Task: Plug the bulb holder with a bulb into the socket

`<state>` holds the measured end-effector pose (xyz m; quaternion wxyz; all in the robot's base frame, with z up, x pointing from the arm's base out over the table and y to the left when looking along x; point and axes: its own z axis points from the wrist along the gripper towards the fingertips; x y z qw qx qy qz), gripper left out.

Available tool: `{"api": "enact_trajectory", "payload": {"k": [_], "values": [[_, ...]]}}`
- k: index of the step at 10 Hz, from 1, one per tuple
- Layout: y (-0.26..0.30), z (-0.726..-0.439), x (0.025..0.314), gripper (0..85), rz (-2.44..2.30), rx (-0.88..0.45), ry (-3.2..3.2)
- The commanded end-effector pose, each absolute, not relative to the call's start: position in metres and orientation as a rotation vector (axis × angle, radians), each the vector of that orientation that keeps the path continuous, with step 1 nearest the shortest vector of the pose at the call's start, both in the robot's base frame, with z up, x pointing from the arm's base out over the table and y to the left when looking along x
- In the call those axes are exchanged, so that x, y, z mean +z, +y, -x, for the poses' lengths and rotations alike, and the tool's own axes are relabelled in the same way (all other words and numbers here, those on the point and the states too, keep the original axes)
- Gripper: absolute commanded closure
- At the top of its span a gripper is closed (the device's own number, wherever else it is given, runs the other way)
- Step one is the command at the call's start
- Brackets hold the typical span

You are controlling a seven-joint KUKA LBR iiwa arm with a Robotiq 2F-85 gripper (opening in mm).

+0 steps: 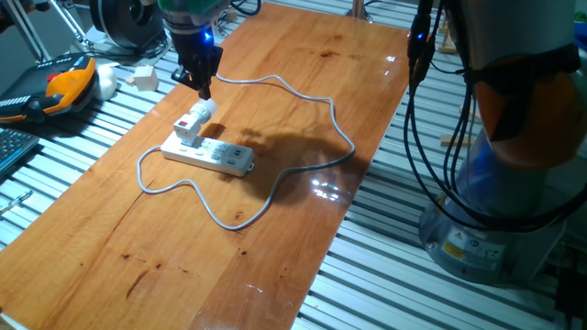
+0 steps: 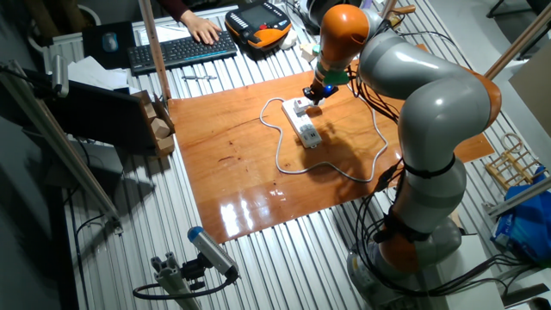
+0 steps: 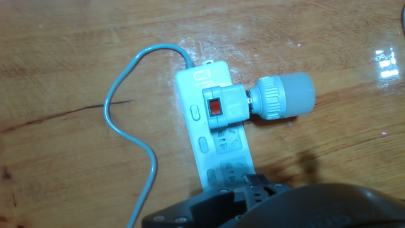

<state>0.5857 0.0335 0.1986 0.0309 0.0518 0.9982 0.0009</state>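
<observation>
Warm wooden counter (image 1: 275,137) fills the middle of each fixed view. On it the bulb holder (image 3: 223,107) looks already seated on the socket (image 3: 218,136), at the end where the cable (image 3: 136,120) leaves. Its bulb (image 3: 285,96) points right across the hand view, and the long axis runs left-right, crossing the strip. Gripper (image 1: 204,84) hangs just above; its fingers are shut on nothing. I judge only pulling clear remains.

Glossy wooden tabletop (image 1: 275,229) (slatted surround)
</observation>
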Motion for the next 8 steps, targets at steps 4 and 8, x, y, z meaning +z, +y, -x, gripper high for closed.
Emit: {"api": "enact_trajectory", "payload": {"k": [4,8], "values": [[0.0341,-0.5862,0.1969,85.0,-0.169,0.001,3.069],[0.0341,-0.587,0.1959,85.0,-0.164,0.004,3.066]]}}
